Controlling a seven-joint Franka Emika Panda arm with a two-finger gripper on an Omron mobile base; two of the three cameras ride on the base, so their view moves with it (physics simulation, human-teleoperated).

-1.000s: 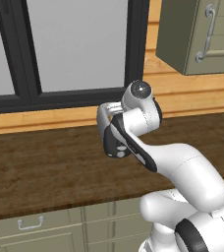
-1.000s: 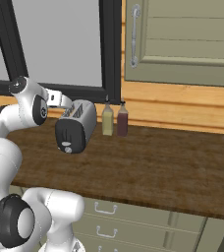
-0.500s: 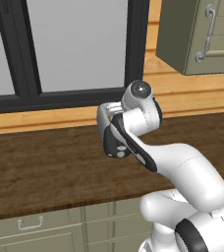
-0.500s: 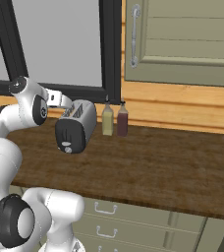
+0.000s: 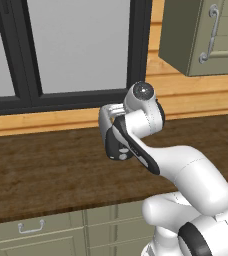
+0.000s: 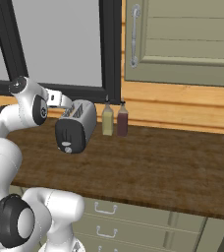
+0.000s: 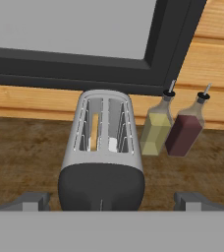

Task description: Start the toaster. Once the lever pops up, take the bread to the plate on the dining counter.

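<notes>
No legible text, labels, brands or numbers anywhere. Rounded chrome two-slot toaster with black end face: plain, no markings readable. Pale yellow glass bottle and dark red glass bottle beside it: unlabelled. Olive panelled cabinet door: bare.

chrome toaster, bread inside
</notes>
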